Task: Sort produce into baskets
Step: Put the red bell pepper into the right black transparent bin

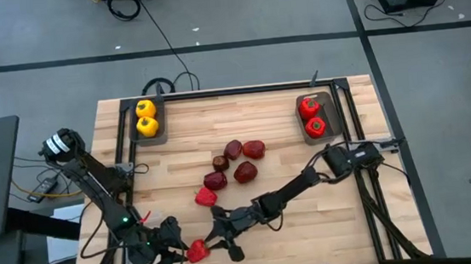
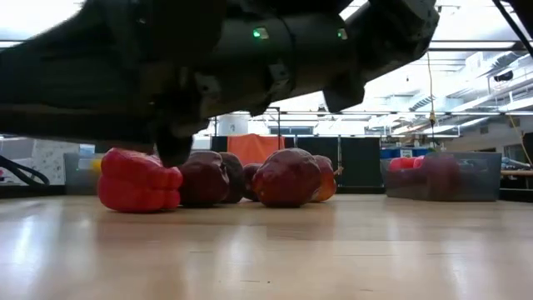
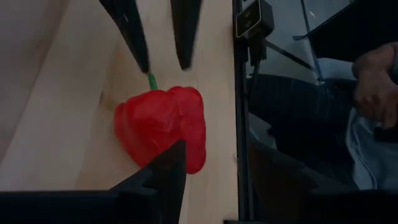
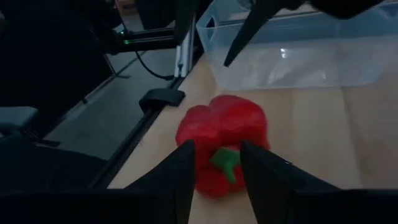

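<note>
My left claw (image 1: 177,250) and right claw (image 1: 221,240) meet over one red pepper (image 1: 197,251) lying on the desk (image 1: 279,145) near its front edge. My right claw is narrowly open, its fingers (image 4: 183,171) either side of the green stem; my left claw is open near the pepper. Maroon fruits (image 1: 234,162) lie mid-desk, yellow peppers (image 1: 146,118) in the far left basket (image 1: 132,132)
</note>
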